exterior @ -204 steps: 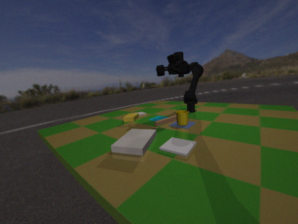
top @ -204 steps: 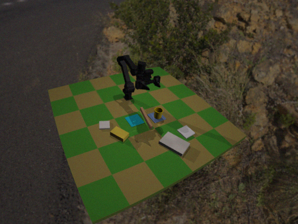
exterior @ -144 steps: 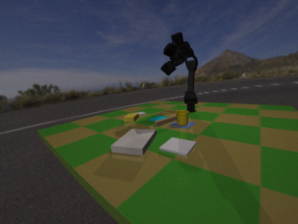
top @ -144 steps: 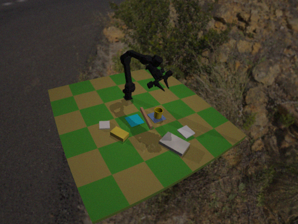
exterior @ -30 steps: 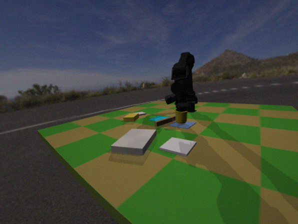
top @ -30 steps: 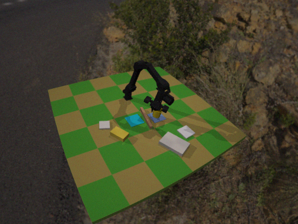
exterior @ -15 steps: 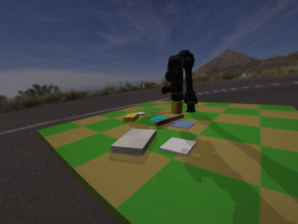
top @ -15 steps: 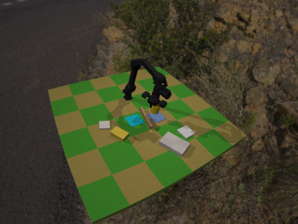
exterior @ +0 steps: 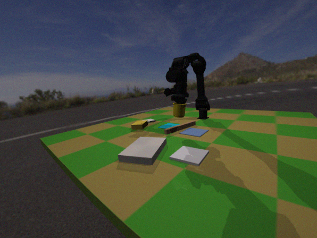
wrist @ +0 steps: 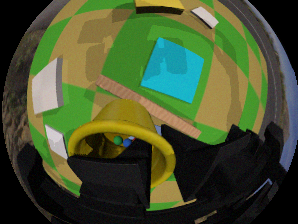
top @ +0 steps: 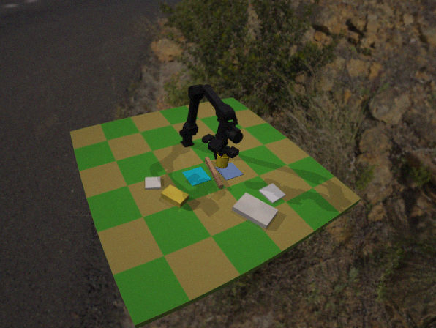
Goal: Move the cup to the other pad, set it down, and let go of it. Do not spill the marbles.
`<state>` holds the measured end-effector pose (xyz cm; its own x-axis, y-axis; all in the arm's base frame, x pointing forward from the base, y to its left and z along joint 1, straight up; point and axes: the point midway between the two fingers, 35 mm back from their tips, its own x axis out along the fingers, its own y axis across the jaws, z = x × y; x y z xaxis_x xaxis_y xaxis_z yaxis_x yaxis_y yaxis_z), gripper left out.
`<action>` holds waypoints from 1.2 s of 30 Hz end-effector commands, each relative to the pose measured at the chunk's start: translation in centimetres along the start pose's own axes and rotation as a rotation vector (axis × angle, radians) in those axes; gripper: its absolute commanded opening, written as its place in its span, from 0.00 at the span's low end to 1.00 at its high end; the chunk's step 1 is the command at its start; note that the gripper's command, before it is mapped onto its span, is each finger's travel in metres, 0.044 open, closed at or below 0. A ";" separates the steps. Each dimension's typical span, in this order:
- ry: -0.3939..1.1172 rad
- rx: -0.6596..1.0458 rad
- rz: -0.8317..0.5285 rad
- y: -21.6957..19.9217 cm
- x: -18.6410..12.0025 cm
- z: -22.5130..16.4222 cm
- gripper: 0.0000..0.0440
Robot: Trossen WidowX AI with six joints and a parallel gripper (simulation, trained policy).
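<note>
Claw: I had my gripper [top: 221,153] [exterior: 179,103] [wrist: 155,129] pinched nearly shut on the cup's wall.
Yellow cup [top: 222,161] [exterior: 179,110] [wrist: 125,112]: aloft, mouth up, long axis near vertical.
Marbles [wrist: 122,142]: I saw green and blue ones inside.
Wooden bar [top: 213,173] [exterior: 181,127] [wrist: 150,106]: between the blue pad [top: 230,171] [exterior: 194,132] and cyan pad [top: 196,176] [exterior: 169,126] [wrist: 172,70].
Board [top: 186,238] [exterior: 106,183] [wrist: 120,55]: green-and-tan checks.
Surroundings: outdoors, asphalt road [top: 55,73] [exterior: 32,186], scrub, rocky slope.

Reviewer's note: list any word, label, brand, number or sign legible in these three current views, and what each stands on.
None can be read. The yellow cup, the blocks, the pads and the arm show no lettering, numbers or signs. Any print on the dark arm would be too small or dim to make out.
</note>
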<state>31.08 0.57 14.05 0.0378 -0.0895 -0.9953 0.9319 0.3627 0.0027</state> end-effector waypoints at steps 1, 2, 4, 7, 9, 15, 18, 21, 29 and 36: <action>-0.011 0.021 0.012 -0.3 0.0 1.0 0.00; -0.013 0.029 0.016 -0.4 0.1 1.3 0.00; -0.017 0.044 0.023 -0.6 0.2 1.9 0.00; -0.023 0.065 0.032 -0.9 0.4 2.7 0.00; -0.027 0.079 0.037 -1.2 0.6 3.3 0.00; -0.036 0.118 0.047 -2.0 1.4 4.6 0.00; -0.039 0.137 0.051 -2.5 1.8 5.2 0.00; -0.042 0.154 0.054 -2.9 2.3 5.7 0.00; -0.047 0.195 0.058 -4.2 3.8 6.5 0.00; -0.047 0.225 0.054 -5.3 5.3 6.6 0.02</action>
<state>29.05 -7.78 9.79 0.1008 -0.1192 -0.9877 0.9839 0.1590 0.0813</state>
